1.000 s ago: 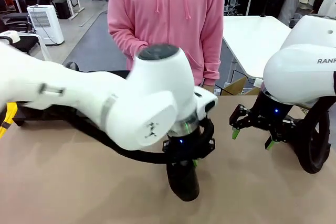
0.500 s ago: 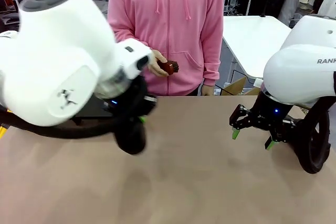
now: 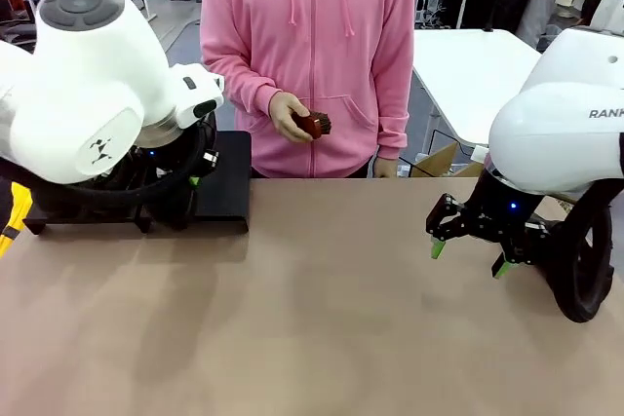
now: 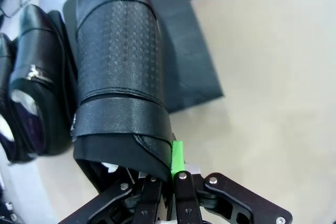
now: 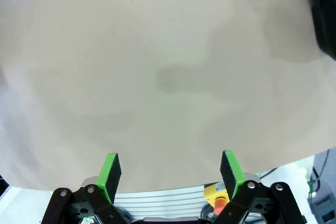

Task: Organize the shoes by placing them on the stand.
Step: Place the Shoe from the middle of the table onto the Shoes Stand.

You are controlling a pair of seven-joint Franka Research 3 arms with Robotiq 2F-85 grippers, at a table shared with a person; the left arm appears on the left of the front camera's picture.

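My left gripper (image 4: 170,157) is shut on the heel rim of a black textured leather shoe (image 4: 118,66). One green pad (image 4: 177,153) presses on the outside of the rim. The shoe's toe points away, and it lies along the matte-black stand (image 4: 181,51), whether resting on it or just above I cannot tell. Two more glossy black shoes (image 4: 37,103) sit side by side to its left. In the front view the left arm covers the stand (image 3: 224,192) at the table's far left. My right gripper (image 3: 468,258) hangs open over bare table on the right, its pads (image 5: 111,169) wide apart.
A person in a pink hoodie stands at the far edge and holds a small reddish-brown brush (image 3: 314,125) in one hand. A black cable loop (image 3: 585,275) hangs beside the right gripper. The brown tabletop (image 3: 322,319) stretches between the arms.
My left arm has swung from the table's middle to the far left with the shoe in its grip, ending at the stand. The person's hand with the brush has come into view. The right arm stayed still.
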